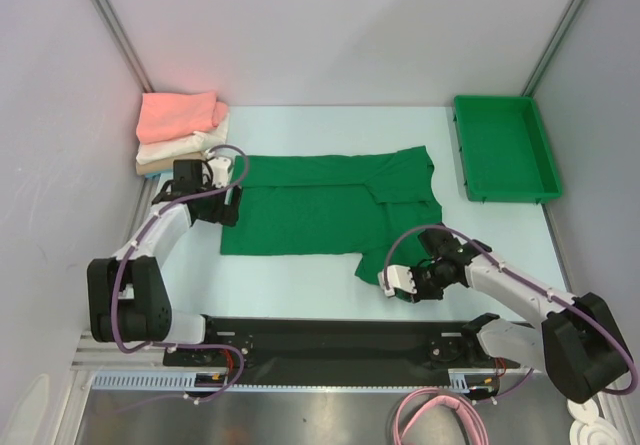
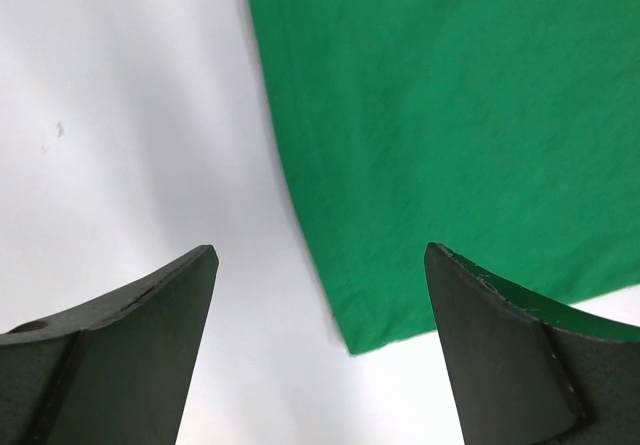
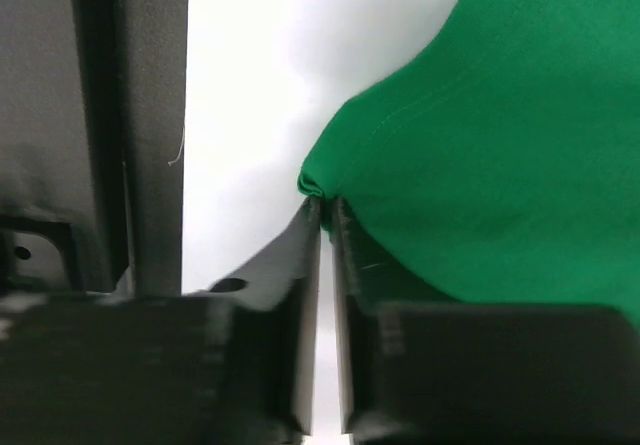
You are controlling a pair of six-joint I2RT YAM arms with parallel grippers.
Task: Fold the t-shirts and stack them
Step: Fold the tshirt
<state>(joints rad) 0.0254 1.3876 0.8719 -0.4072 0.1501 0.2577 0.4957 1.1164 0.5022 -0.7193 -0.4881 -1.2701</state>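
Observation:
A dark green t-shirt [image 1: 320, 210] lies spread on the table, its back part folded over. My left gripper [image 1: 230, 208] hovers at the shirt's left edge; in the left wrist view it [image 2: 320, 265] is open, with the shirt's [image 2: 450, 115] corner between the fingers, untouched. My right gripper [image 1: 384, 283] is at the shirt's near right corner; in the right wrist view it [image 3: 325, 205] is shut on a bunched edge of the green cloth [image 3: 500, 145]. Folded salmon pink [image 1: 180, 115], white [image 1: 180, 148] and tan [image 1: 150, 168] shirts are stacked at the back left.
A rigid green plastic bin [image 1: 505, 148] stands at the back right. A black base rail [image 1: 330, 340] runs along the near edge, also seen in the right wrist view [image 3: 130, 115]. Grey walls close the left, back and right.

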